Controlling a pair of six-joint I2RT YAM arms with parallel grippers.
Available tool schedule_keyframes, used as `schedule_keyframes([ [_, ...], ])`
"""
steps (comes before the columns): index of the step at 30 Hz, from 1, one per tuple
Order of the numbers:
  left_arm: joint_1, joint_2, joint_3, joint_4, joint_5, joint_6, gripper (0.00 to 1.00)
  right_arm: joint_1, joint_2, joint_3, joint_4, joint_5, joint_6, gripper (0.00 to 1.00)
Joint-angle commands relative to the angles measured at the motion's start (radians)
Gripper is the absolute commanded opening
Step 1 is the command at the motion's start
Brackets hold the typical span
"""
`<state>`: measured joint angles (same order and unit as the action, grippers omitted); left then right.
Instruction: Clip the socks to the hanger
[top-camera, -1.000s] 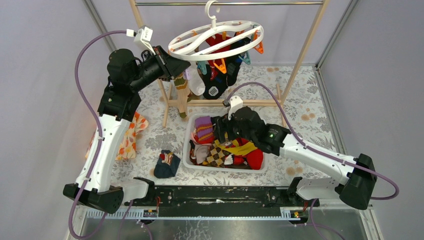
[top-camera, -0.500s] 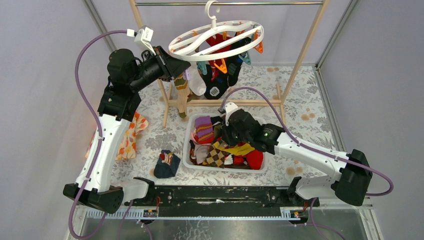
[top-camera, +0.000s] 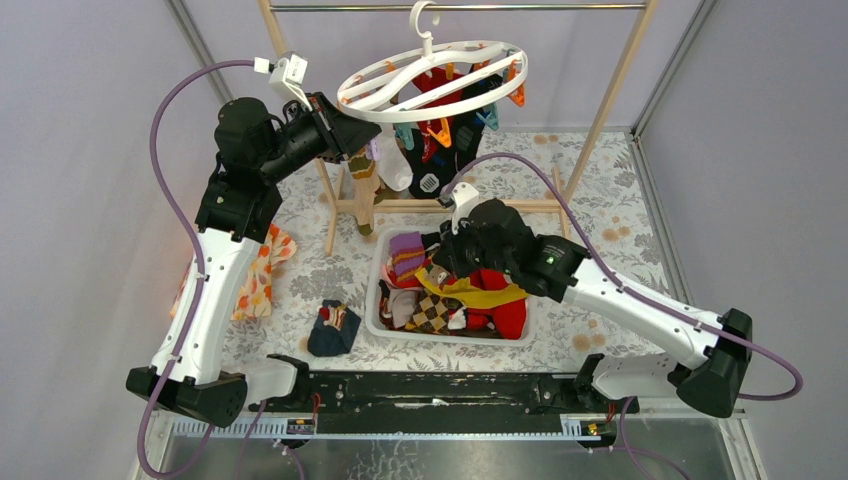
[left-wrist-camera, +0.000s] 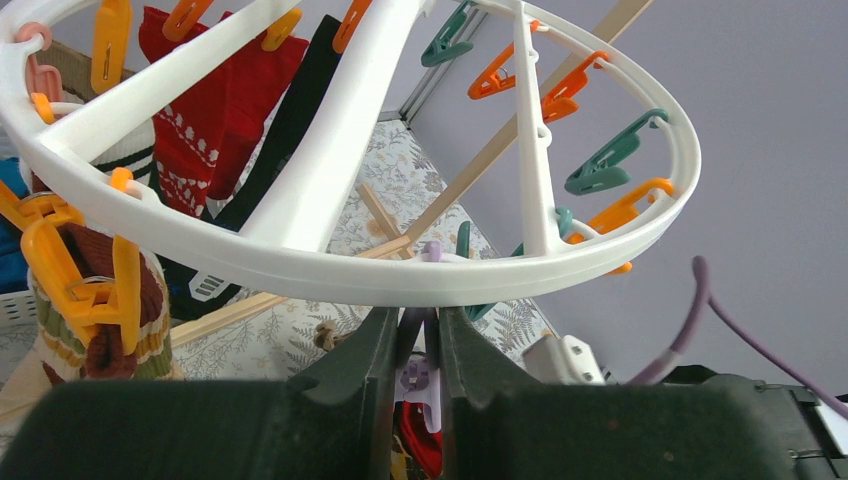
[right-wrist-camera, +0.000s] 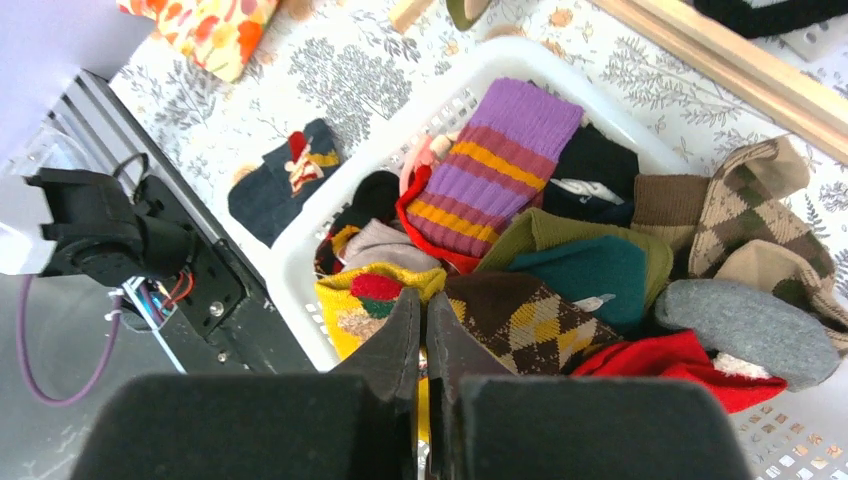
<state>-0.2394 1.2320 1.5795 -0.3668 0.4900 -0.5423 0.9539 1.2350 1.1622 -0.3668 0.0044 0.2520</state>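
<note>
L gripper (left-wrist-camera: 418, 318): jaws narrow, tips just under rim of white plastic oval ring hanger (left-wrist-camera: 330, 270), I can't say if gripping | white plastic basket (top-camera: 372, 300): mixed-colour fabric socks (right-wrist-camera: 500, 170) heaped to rim | R gripper (right-wrist-camera: 421, 305): jaws pinching yellow sock (top-camera: 490, 293) over basket

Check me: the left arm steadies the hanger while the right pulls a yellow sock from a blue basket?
The basket is white, not blue (right wrist view). The rest holds: left fingers on the hanger, right fingers pinching the yellow sock.
</note>
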Motion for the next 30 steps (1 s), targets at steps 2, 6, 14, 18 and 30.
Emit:
schedule_keyframes([
  [2, 0.009, -0.014, -0.004, -0.006, 0.013, 0.026, 0.00, -0.004, -0.052, 0.106, 0.019, -0.027, 0.019, 0.00],
  [6, 0.009, -0.010, -0.002, -0.006, 0.018, 0.023, 0.00, -0.004, -0.057, 0.192, -0.032, -0.041, 0.016, 0.00],
  [14, 0.010, -0.011, 0.002, -0.004, 0.027, 0.022, 0.00, -0.005, -0.088, 0.220, -0.114, 0.009, 0.007, 0.00],
  [18, 0.010, -0.014, -0.001, -0.003, 0.031, 0.022, 0.00, -0.009, -0.093, 0.134, -0.050, -0.024, 0.027, 0.00],
  [30, 0.010, -0.015, -0.001, -0.004, 0.035, 0.023, 0.00, -0.013, 0.071, 0.005, 0.230, 0.022, -0.031, 0.43],
])
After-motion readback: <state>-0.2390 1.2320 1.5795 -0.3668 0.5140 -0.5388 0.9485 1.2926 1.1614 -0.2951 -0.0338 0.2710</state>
